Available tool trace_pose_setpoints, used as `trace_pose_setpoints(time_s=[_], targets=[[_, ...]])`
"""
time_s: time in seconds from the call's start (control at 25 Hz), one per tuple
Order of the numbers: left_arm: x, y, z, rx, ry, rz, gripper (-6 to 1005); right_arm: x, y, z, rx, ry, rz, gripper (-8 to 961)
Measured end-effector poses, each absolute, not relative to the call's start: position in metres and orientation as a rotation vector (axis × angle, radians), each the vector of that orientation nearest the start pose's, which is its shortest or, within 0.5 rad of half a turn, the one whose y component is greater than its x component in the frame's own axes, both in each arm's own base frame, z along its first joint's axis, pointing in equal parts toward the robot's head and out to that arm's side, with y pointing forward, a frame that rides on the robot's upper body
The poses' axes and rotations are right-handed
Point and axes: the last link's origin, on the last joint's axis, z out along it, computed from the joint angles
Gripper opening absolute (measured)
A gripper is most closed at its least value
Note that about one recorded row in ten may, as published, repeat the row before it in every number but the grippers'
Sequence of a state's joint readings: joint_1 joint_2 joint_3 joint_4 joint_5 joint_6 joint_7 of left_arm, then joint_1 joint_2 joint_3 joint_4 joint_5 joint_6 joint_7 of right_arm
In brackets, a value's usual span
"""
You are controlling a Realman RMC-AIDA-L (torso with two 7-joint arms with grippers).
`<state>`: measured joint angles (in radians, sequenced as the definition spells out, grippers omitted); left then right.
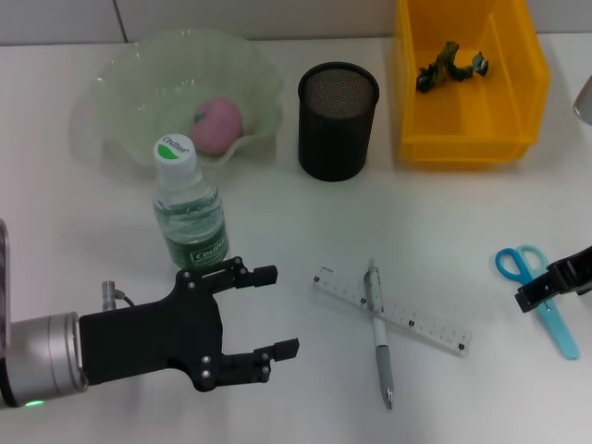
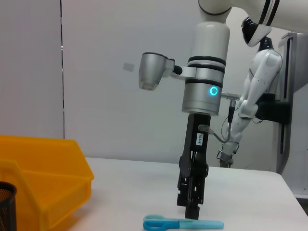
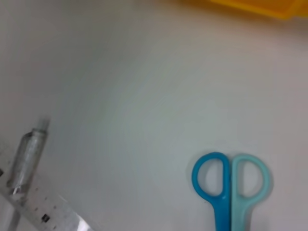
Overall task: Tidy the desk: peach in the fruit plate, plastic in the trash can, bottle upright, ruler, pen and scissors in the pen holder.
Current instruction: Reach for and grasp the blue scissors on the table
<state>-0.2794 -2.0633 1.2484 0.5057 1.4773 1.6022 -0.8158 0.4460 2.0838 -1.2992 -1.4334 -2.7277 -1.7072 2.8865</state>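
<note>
Scissors (image 1: 541,296) lie flat on the tabletop (image 1: 435,231) at the frame's right edge, the right gripper (image 1: 553,282) poised over them, finger state unclear, while the left gripper (image 1: 268,310) idles open at lower left.

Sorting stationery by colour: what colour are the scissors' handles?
Two blues: the scissors have one darker and one lighter handle, clearest in the right wrist view.

White bench (image 1: 462,231); yellow trash can (image 1: 467,125); black mesh pen holder (image 1: 338,125); pale green fruit plate (image 1: 129,83); pink peach (image 1: 217,125); blue scissors (image 1: 541,301); green-and-white-labelled bottle (image 1: 191,208).
</note>
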Motion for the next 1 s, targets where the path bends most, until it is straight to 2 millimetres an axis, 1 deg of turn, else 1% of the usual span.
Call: trace_pose_setpoints(time_s=[0.32,0.68,0.88,1.0], targets=[[-0.276,0.236,-0.051,-2.783,-0.159,-0.936,797,0.245,0.318,0.024,-2.162,1.527,-0.585,832],[-0.274,0.237,-0.052,-2.793,-0.142,-0.943,797,0.249,0.319,0.017,-2.152,1.538,-0.609,723],[-0.273,0.237,-0.052,-2.793,-0.143,-0.945,797,0.250,0.320,0.016,-2.138,1.519,-0.632,515],[-0.273,0.237,-0.053,-2.793,-0.143,-0.945,797,0.250,0.320,0.015,-2.140,1.514,-0.633,494]])
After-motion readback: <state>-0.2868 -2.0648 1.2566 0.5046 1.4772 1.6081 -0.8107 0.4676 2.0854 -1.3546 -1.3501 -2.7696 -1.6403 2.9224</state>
